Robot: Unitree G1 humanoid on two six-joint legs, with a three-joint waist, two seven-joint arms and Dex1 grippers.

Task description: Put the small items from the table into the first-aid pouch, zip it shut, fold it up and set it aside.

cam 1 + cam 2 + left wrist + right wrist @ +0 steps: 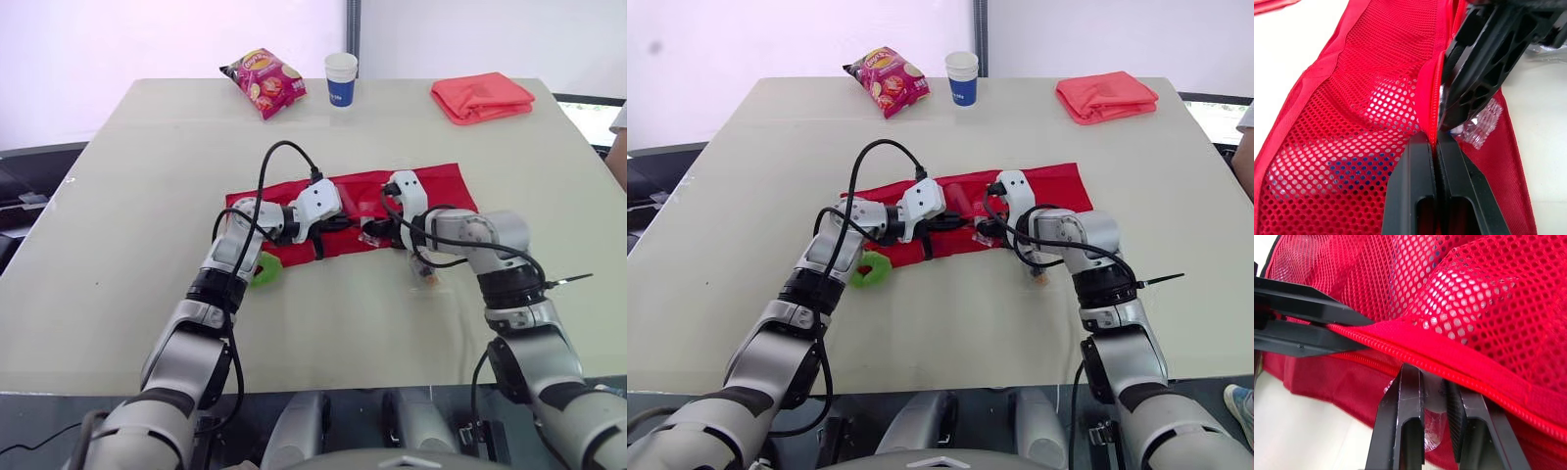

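Under the mesh of the pouch, pale items, indistinct.

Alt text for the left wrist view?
The left pincer is shut on the zipper edge of the red mesh pouch. The right pincer sits close beside it, crinkled clear plastic at its tip.

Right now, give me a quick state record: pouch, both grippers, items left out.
pouch: red first-aid pouch, unfolded flat mid-table, zip open where the grippers meet
left gripper: shut, pinching the pouch's zipper edge
right gripper: at the zip opening, apparently closed on a clear plastic packet
loose items: green round item beside left arm; small packet under right wrist
far edge: chip bag, paper cup, folded red cloth
stage: filling, not zipped
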